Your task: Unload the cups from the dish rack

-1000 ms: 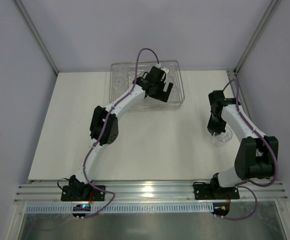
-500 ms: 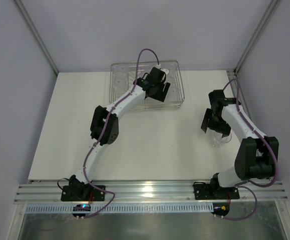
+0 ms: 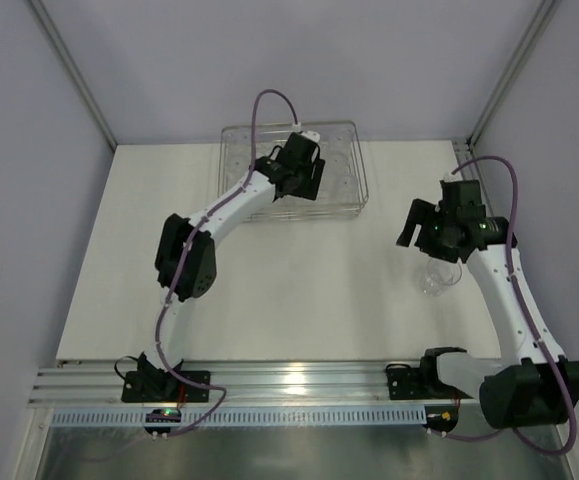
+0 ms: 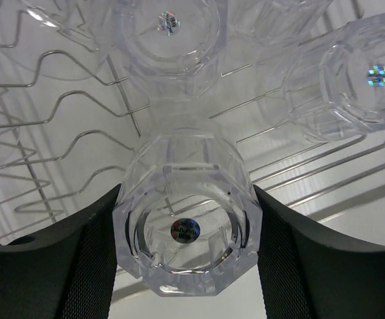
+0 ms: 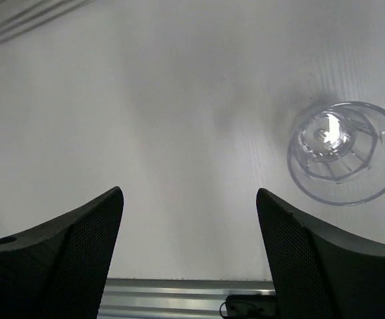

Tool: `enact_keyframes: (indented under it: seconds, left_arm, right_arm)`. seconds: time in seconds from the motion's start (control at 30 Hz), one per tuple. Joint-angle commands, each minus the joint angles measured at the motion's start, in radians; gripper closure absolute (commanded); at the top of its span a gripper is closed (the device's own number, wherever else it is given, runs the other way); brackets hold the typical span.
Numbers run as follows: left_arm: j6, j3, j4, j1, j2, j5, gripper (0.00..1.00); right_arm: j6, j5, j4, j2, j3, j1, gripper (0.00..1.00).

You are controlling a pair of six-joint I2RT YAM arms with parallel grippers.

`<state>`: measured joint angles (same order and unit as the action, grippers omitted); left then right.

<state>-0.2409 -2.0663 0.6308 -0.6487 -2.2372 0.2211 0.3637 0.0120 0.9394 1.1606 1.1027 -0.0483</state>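
Note:
The wire dish rack (image 3: 341, 195) stands at the table's far middle, its V-shaped dividers (image 4: 52, 133) plain in the left wrist view. My left gripper (image 4: 187, 246) is shut on a clear cup (image 4: 185, 229) lying base toward the camera, both black fingers (image 4: 89, 259) pressed to its sides over the rack. More clear cups (image 4: 362, 80) rest in the rack beyond it. One cup (image 5: 344, 151) stands upright on the table at the right, also seen from above (image 3: 439, 278). My right gripper (image 5: 189, 266) hangs open above the bare table, left of that cup, nothing between its jaws.
The rack sits on the table against the back wall. Metal rails (image 3: 299, 385) run along the near table edge, and a frame post (image 3: 499, 90) rises at the far right.
My right gripper opened, let go of the cup on the table and rose away from it. My left gripper closed on a cup in the rack.

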Motion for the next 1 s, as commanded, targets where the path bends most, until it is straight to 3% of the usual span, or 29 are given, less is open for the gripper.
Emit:
enact_keyframes:
  seconds: [0.0, 0.13, 0.23, 0.3, 0.4, 0.53, 0.77, 0.97]
  left_arm:
    - [-0.136, 0.121, -0.126, 0.023, 0.266, 0.057, 1.00]
    - [-0.344, 0.406, -0.294, 0.102, 0.508, -0.073, 1.00]
    - [-0.602, 0.688, -0.483, 0.184, 0.694, -0.328, 1.00]
    - [-0.704, 0.872, -0.615, 0.214, 0.793, -0.456, 1.00]
    - [-0.885, 1.018, -0.729, 0.216, 0.883, -0.588, 1.00]
    - [-1.132, 1.292, -0.994, 0.195, 0.942, -0.680, 1.00]
    - [-1.374, 1.462, -1.330, 0.115, 0.936, -0.668, 1.00]
    - [-1.456, 1.447, -1.496, -0.006, 0.834, -0.612, 1.00]
  right_arm:
    - [-0.017, 0.222, -0.121, -0.113, -0.007, 0.007, 0.17]
    - [0.065, 0.551, -0.286, -0.177, -0.101, 0.005, 0.16]
    - [0.214, 0.724, -0.508, -0.229, -0.218, 0.007, 0.16]
    - [0.283, 0.782, -0.676, -0.248, -0.274, 0.005, 0.17]
    - [0.415, 0.894, -0.888, -0.253, -0.360, 0.004, 0.17]
    - [0.510, 0.977, -1.068, -0.230, -0.417, -0.007, 0.18]
    - [0.515, 0.990, -1.125, -0.177, -0.435, -0.047, 0.20]
    - [0.515, 0.968, -1.180, -0.115, -0.438, -0.119, 0.21]
